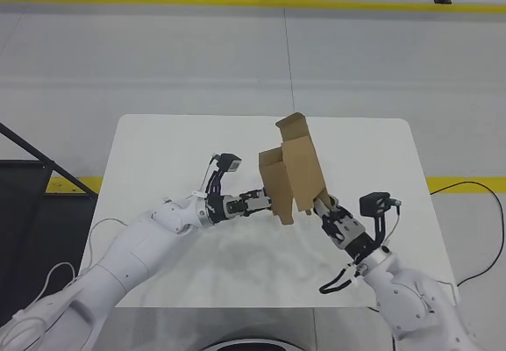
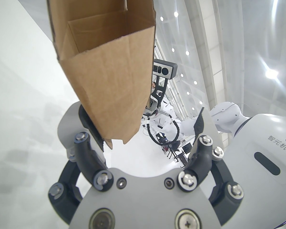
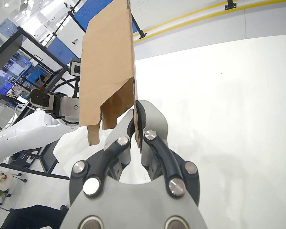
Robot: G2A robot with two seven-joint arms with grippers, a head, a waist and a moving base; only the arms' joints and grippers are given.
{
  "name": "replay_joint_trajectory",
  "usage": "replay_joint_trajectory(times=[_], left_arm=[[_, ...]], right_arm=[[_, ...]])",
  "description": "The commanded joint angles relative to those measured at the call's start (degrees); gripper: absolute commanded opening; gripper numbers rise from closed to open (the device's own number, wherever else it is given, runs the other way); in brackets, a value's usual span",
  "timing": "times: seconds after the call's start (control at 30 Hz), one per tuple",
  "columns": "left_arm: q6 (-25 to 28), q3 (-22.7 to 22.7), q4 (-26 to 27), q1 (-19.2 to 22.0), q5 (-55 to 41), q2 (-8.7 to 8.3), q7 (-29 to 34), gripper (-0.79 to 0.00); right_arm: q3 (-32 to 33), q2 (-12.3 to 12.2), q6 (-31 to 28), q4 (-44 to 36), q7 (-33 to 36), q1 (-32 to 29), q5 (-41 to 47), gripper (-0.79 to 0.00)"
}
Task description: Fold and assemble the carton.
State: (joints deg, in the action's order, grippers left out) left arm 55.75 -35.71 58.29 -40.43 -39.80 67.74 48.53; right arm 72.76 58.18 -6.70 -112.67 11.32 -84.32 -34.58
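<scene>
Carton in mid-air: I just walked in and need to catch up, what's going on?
The right claw is shut on a bottom panel edge of the brown carton, holding it up over the white table. The left claw is open, close against the carton's other side. The carton's lower end is open.

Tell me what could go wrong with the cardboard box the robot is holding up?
1. The right gripper pinches just a thin edge of the carton, so it might slip out or the cardboard might bend.
2. The left gripper is open, and the carton's lower corner touches it on one side only. Closing could crumple that corner or miss it.
3. The carton is held above the table, so a slip would likely drop it.
</scene>
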Motion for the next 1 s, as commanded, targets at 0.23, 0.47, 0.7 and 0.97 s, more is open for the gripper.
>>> replay_joint_trajectory(times=[0.23,0.47,0.7,0.97], left_arm=[[0.5,-0.5,0.6,-0.2,1.0,0.38,-0.5,0.000],[0.7,-0.6,0.7,-0.2,1.4,0.66,-0.7,0.000],[0.8,-0.8,0.6,-0.2,1.7,0.84,-0.8,0.000],[0.6,-1.0,0.5,-0.2,1.6,0.95,-0.6,0.000]], right_arm=[[-0.8,0.4,-0.8,-0.3,0.1,-0.3,-2.0,-0.785],[-1.2,0.8,-1.4,-0.4,-0.3,-0.6,-3.1,-0.785],[-1.5,1.1,-2.6,-0.7,-0.6,-1.1,-4.1,-0.785],[-1.7,1.4,-3.8,-1.1,-1.7,-1.9,-5.5,-0.785]])
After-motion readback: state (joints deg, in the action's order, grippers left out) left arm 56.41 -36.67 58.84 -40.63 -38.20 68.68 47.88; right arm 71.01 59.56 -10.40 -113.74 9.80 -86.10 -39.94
